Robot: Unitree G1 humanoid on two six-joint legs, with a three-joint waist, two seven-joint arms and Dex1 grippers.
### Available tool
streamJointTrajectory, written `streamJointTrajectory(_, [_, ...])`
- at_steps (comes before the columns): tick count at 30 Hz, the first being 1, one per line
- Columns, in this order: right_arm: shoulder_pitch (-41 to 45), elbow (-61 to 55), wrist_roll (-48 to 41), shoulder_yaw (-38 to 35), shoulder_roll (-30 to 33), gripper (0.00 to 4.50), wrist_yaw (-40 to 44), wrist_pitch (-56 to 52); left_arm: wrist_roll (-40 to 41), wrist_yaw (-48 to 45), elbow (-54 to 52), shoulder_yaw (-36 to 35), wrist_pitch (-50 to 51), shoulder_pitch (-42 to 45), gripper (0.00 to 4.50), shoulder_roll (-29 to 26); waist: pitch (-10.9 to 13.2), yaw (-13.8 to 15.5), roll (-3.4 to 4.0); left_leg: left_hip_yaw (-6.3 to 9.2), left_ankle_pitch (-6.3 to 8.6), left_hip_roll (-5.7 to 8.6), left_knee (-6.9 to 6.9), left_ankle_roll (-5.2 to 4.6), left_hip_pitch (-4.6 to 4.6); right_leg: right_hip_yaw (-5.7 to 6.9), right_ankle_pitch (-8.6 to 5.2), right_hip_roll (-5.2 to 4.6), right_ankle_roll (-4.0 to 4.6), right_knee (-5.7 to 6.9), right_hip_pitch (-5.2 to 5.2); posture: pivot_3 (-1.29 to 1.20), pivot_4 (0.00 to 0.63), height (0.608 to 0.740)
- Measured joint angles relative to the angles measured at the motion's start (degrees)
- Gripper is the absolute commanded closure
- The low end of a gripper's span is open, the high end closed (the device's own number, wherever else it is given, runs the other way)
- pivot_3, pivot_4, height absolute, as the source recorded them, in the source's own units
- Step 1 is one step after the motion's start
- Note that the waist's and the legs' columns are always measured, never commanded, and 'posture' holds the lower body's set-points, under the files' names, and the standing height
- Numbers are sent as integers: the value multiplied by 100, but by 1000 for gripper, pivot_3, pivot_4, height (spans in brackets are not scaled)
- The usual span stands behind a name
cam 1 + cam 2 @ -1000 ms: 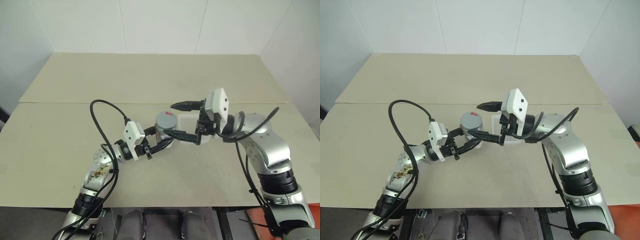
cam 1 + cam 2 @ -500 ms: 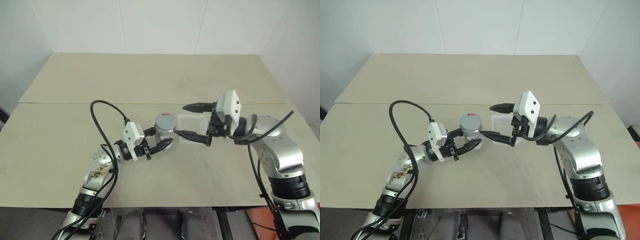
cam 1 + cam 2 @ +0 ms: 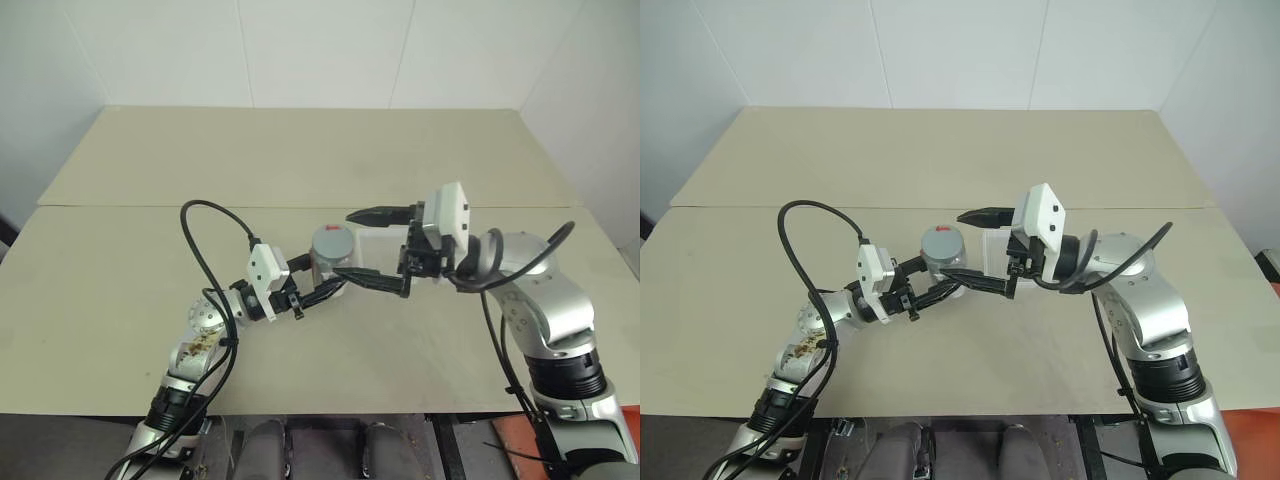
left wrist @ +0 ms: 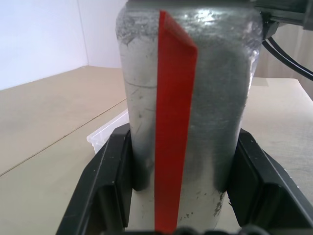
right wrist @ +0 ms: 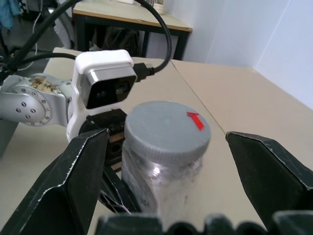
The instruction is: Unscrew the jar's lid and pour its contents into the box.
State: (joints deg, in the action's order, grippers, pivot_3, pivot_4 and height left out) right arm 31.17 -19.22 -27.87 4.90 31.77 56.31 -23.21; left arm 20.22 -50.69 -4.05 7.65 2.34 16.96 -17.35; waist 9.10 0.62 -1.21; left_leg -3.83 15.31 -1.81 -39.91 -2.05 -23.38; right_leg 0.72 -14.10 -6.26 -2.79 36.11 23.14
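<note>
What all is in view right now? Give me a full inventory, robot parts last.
table: one, beige, under everything.
jar: one, silver-grey with a red strip, upright near the table's middle, clamped by the left tool.
lid: one, grey with a small red mark, on top of the jar.
box: one, clear whitish, on the table just beyond the jar towards the right arm.
left tool: one, black fingers, shut on the jar's sides.
right tool: one, black fingers, open, straddling the lid without touching.

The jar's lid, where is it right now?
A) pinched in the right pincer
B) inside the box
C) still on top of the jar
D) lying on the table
C: the grey lid sits on the jar, between the right pincer's open fingers.
</note>
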Motion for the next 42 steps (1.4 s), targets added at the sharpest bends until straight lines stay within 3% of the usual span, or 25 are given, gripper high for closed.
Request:
streamJointTrajectory(18, [622, 439, 379, 371, -526, 34, -241, 2, -99, 49, 6, 61, -12, 10, 2267, 117, 0, -5, 0, 0, 0, 0, 1, 0, 0, 1, 0, 0, 0, 2, 1, 0, 150, 740])
streamJointTrajectory(42, [442, 499, 353, 249, -201, 34, -75, 37, -111, 58, 54, 59, -13, 10, 2267, 78, 0, -3, 0, 0, 0, 0, 0, 0, -1, 1, 0, 0, 0, 1, 1, 0, 150, 740])
